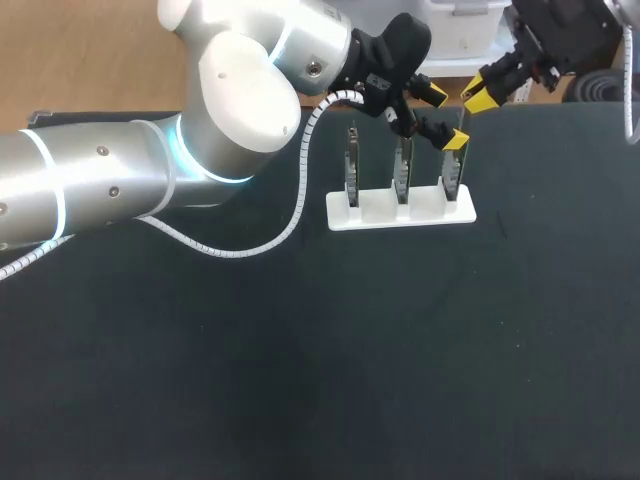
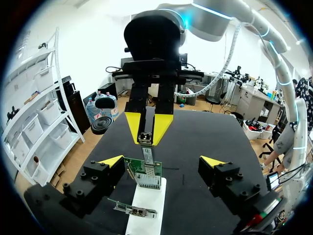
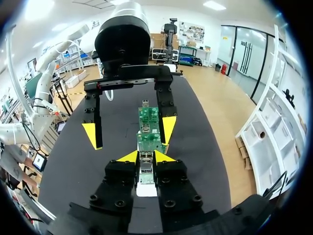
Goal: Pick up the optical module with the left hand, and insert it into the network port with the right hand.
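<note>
The optical module (image 2: 145,137), pinched in the closed right hand (image 3: 146,156) just above the rightmost board (image 1: 452,180) of the white rack (image 1: 400,213), should be lowered squarely between the fingers of the empty, wide-open left hand (image 2: 162,161)

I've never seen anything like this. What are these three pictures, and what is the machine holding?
It is a robot with two grippers, each of two yellow-tipped fingers. One picture looks down on the black table from above; the other two come from cameras on the wrists, looking along the fingers. On the table stands a white holder with three circuit boards upright. The right gripper pinches a small metal optical module close over the end board. The left gripper is open, one finger on either side of that board.
</note>
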Motion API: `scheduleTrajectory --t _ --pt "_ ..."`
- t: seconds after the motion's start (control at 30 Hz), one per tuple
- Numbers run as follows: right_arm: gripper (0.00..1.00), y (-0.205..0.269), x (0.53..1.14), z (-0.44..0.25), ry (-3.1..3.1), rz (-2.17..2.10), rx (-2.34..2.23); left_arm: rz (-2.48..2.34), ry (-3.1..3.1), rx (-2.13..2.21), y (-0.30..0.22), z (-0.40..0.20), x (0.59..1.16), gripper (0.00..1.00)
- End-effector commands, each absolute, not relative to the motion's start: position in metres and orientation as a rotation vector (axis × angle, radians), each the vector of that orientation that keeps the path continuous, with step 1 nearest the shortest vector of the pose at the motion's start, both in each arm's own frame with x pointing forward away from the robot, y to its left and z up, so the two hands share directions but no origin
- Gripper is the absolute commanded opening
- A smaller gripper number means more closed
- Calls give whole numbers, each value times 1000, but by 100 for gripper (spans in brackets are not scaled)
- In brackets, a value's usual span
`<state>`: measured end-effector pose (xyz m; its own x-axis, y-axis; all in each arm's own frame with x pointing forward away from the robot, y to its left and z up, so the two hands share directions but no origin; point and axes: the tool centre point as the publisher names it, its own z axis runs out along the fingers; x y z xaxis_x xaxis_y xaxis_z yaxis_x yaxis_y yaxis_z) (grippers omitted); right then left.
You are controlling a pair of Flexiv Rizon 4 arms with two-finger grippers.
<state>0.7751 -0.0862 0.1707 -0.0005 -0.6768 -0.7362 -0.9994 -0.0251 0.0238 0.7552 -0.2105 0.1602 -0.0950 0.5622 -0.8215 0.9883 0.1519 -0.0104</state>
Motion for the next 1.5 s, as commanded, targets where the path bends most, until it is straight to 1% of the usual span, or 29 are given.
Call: scheduleTrajectory --t 0.03,0.77,1.5 --pt "0 -85 769 172 1732 776 -1746 -792 1746 1493 -210 160 756 100" --pt "0 -88 762 175 1748 747 -1730 -792 1746 1493 -210 160 756 100" --pt "0 -92 771 174 1740 748 -1760 -792 1746 1493 -210 160 756 100"
